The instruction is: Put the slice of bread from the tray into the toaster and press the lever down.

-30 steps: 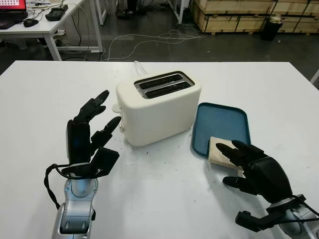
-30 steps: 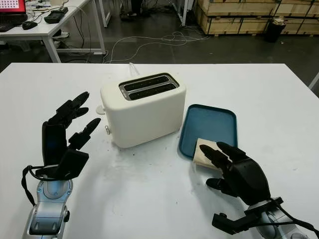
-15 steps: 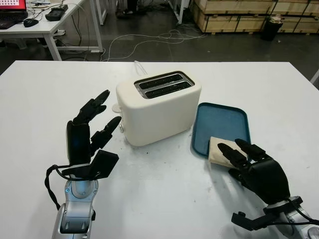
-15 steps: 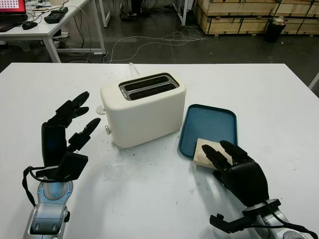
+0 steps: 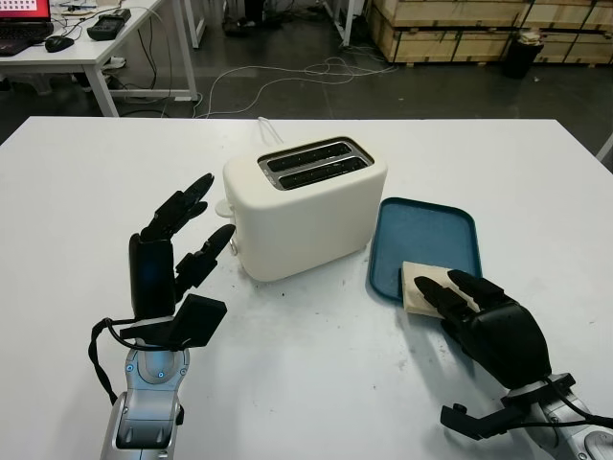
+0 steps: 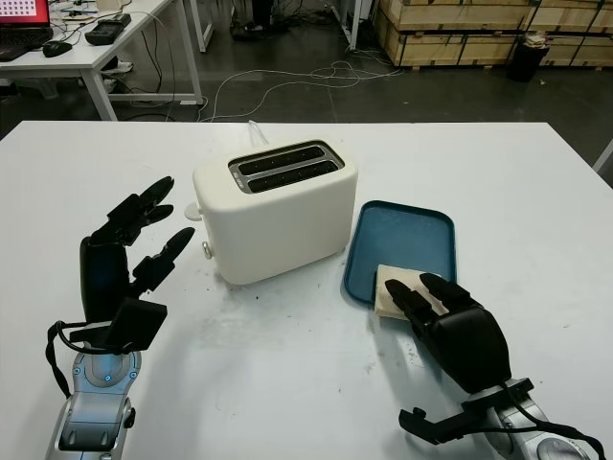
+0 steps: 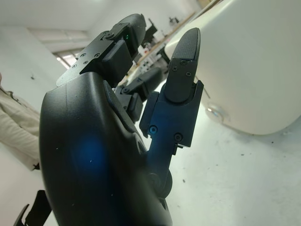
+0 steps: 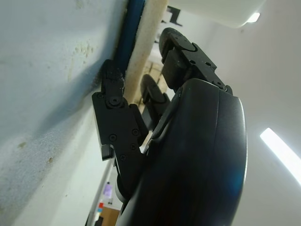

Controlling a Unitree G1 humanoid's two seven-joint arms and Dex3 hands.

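Your right hand (image 5: 488,321) is nearer: its spread fingers (image 5: 436,286) overlap the bread (image 5: 414,284) at the tray's (image 5: 426,230) near edge, pinching nothing yet.

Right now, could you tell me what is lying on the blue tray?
One slice of bread lies at the near corner of the blue tray. The right hand covers the slice's near side, so that part stays hidden.

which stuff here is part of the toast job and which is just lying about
Job:
- bread slice, at the tray's near edge
- blue tray
- toaster
- right hand, over the bread, not gripping it
- left hand, open, beside the toaster

Lying about:
- floor cables
- desk
- pallets
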